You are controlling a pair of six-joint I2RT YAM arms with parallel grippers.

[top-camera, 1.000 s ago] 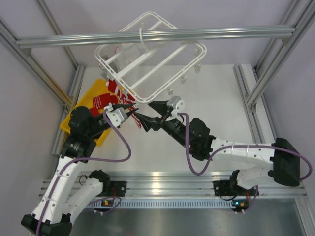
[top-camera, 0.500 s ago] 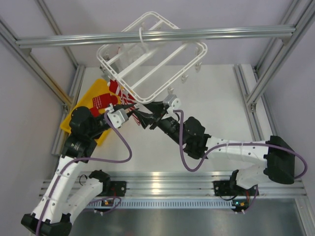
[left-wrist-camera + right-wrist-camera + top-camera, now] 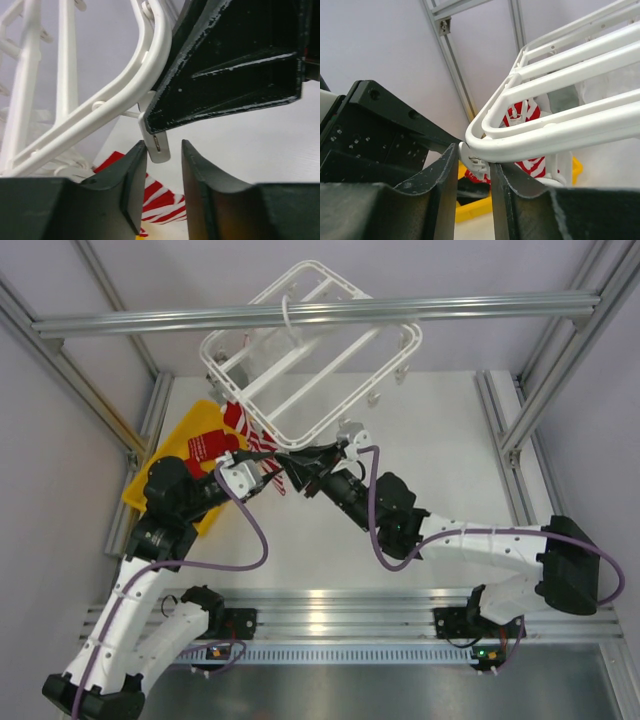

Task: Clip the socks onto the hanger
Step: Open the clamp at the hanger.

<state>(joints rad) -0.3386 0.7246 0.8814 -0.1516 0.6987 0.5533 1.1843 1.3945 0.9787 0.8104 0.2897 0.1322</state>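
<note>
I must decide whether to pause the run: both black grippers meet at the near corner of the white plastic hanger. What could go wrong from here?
First, the right gripper pinches a small white plastic clip on the white plastic rectangular hanger, which hangs from a grey aluminium beam; a pull might swing or unhook it. Second, the left gripper sits close to the right one's finger, so they might collide.

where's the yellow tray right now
In the top view the yellow tray lies at the left side of the table, under the near-left corner of the hanger, with red socks on it.
</note>
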